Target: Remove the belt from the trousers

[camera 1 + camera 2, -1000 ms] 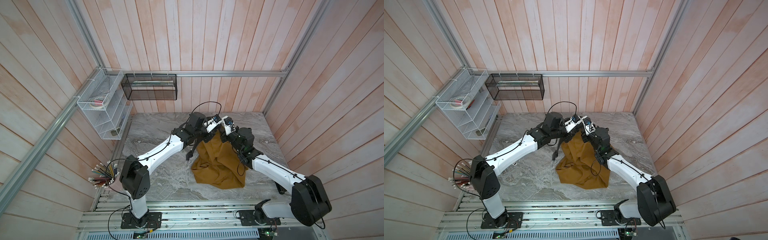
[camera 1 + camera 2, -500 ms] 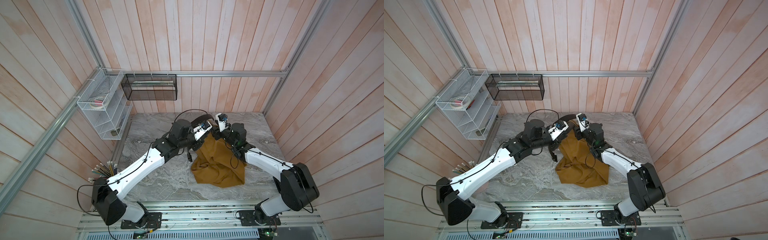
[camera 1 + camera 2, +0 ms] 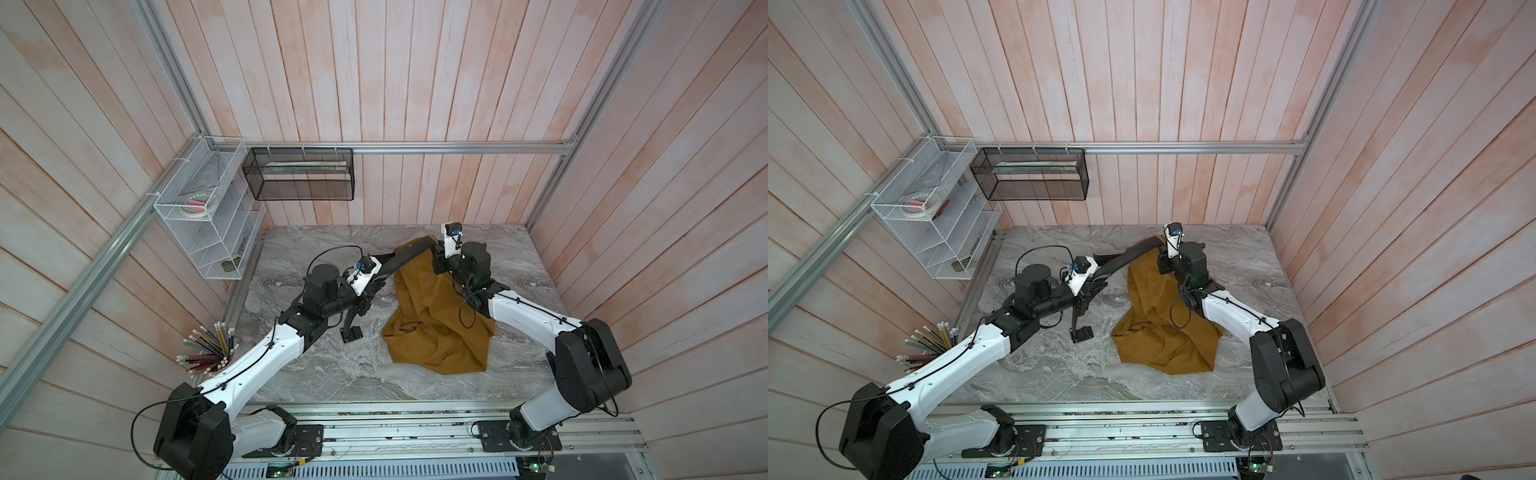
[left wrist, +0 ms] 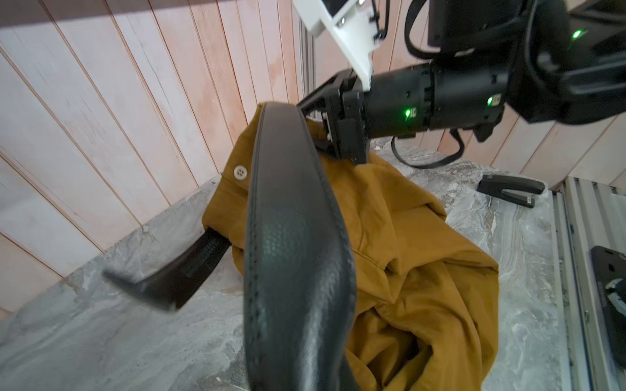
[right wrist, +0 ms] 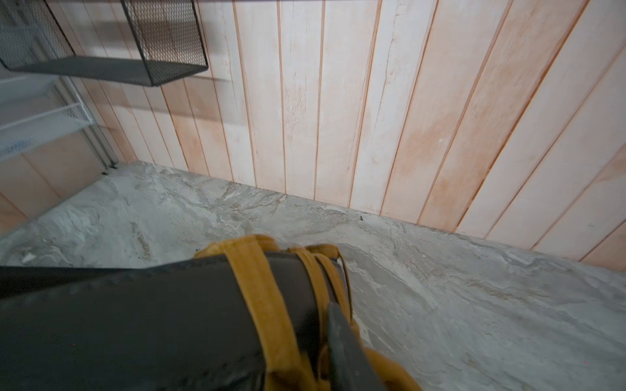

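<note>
My left gripper (image 3: 374, 279) is clamped on the belt (image 3: 405, 257), which runs straight across mid-frame into the trousers (image 3: 436, 324) waistband. My right gripper (image 3: 435, 261) sits at that waistband; I cannot tell its closure.

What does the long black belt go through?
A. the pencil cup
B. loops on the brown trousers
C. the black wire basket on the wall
B: in the right wrist view the belt passes under the mustard-brown belt loops at the waist of the trousers, which is held up above the table.
</note>
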You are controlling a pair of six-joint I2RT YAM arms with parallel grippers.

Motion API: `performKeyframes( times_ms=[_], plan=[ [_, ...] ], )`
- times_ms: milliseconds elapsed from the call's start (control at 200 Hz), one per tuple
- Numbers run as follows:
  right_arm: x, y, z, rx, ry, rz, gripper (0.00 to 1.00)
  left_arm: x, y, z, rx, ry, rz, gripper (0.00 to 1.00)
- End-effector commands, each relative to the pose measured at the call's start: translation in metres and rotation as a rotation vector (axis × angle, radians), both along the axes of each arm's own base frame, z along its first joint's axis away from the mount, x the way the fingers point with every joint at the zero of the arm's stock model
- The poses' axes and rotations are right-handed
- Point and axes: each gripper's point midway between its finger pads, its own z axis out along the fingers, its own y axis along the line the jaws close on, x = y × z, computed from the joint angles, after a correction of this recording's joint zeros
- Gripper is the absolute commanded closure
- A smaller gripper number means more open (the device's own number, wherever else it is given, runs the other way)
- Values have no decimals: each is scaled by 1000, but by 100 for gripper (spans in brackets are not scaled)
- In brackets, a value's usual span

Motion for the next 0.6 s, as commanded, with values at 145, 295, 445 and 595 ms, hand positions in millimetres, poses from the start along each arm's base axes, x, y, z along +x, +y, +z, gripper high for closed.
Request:
performKeyframes(
  times_ms=[145, 295, 445, 595],
  plan=[
    [8, -60, 36, -67, -99, -233, 93, 20, -5, 11, 40, -95, -17, 42],
    [10, -64, 44, -122, -114, -248, 95, 21, -33, 48, 126, -169, -62, 24],
    [5, -65, 47, -117, -124, -243, 95, 27, -74, 72, 174, -128, -131, 24],
    [-2, -65, 50, -110, -132, -233, 95, 45, -105, 73, 194, -94, -156, 24]
  ],
)
